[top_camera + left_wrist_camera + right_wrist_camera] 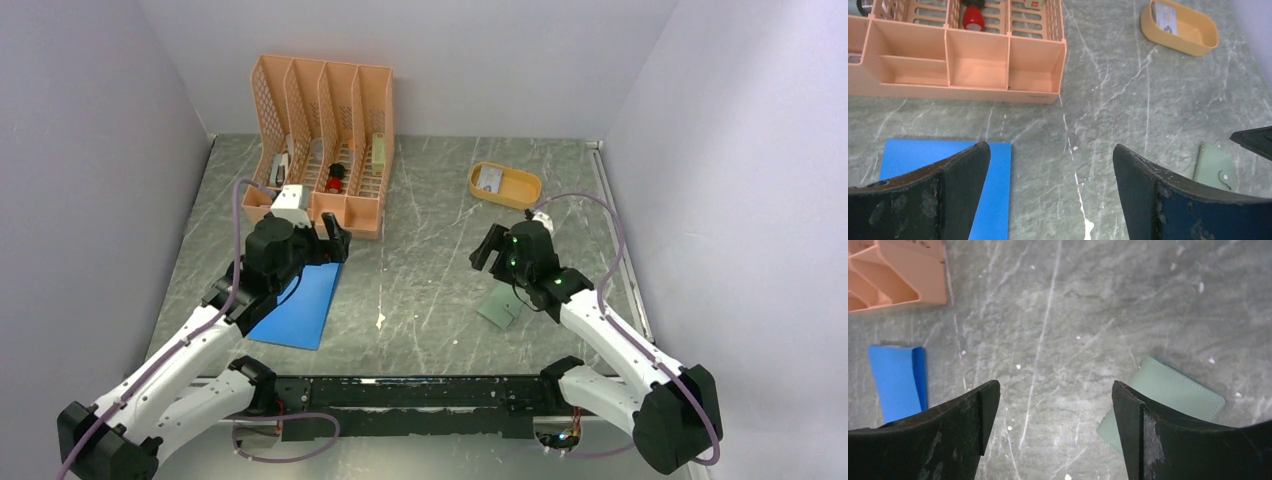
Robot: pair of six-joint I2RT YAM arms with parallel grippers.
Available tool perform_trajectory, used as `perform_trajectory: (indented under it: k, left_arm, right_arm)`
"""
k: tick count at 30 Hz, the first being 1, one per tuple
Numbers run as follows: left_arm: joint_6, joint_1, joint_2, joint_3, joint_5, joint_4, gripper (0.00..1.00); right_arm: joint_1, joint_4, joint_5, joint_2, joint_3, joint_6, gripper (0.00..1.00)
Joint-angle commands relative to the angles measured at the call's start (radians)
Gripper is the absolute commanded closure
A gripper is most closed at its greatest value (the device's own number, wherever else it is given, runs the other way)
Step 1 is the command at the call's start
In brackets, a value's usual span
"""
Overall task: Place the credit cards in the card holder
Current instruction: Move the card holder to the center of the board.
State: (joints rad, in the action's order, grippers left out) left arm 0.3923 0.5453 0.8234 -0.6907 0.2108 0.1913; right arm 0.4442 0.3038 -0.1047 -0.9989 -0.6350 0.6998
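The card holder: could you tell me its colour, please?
Sage-green; card holder shows best in right wrist view.

Wallet (pixel 500 308): sage green, stitched edge, folded shut, flat on the table (pixel 430 270), set corner-on at 4 o'clock from centre. One card (pixel 489 179) seen: pale with faint print, lying in the yellow tray (pixel 530 190) at 1 o'clock.

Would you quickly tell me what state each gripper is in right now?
Left gripper: open, holding nothing.
Right gripper: open, holding nothing.
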Motion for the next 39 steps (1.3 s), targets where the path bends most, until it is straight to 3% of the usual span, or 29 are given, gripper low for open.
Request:
perform_trajectory:
  k: [1,8,12,26,39]
  left_arm:
    - [0.017,0.007,0.029,-0.034,0.024,0.046,0.04]
    - [0.022,0.005,0.067,-0.045,0.007,0.053,0.04]
    - [0.027,0.007,0.074,-0.046,-0.014,0.051,0.04]
    - [0.028,0.007,0.066,-0.040,-0.044,0.042,0.04]
    - [0.019,0.006,0.102,-0.044,-0.104,0.031,0.04]
  right_arm:
    - [-0.010,0.067,-0.071,0.023,0.028,0.080,0.12]
    - [-0.019,0.207,-0.163,0.102,0.109,0.164,0.01]
    - [-0.025,0.231,-0.168,0.121,0.145,0.191,0.00]
    - [-0.050,0.133,-0.046,0.053,0.219,0.181,0.00]
    - [-0.010,0.008,0.025,-0.048,0.231,0.136,0.08]
